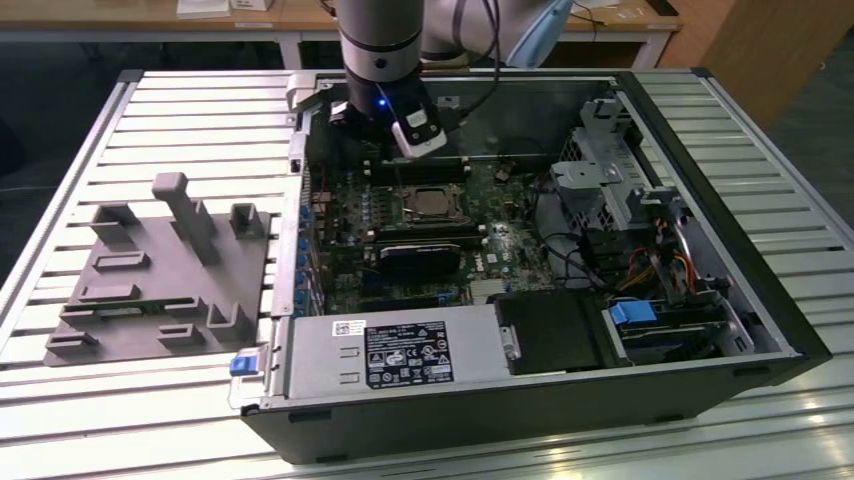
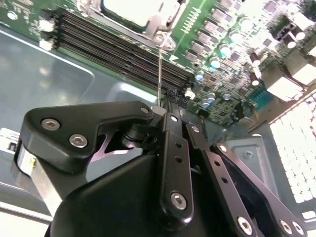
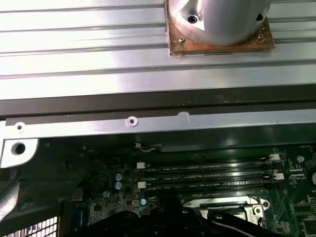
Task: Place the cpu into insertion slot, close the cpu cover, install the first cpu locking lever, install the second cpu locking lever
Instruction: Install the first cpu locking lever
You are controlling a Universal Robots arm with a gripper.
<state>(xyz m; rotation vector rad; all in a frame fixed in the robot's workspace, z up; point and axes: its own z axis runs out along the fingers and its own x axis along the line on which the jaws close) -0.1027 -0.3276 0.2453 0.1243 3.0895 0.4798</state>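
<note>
Lever step: hand point(image 2: 165, 105) pinched narrow on locking lever point(image 2: 159, 74) beside seated cpu point(image 2: 134, 10); latching likely needs firm downward swing.

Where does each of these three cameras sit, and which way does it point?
Exterior view: off the arm, up high, looking down into the open computer case on the slatted table; the arm reaches in.
Second wrist view: on the arm, looking past its black gripper at the green board and memory slots.
First wrist view: on the arm, looking across the board to the case wall and table; a silver cylinder, probably the arm's foot, shows.
Both wrist views share the memory slots and chip socket.
</note>
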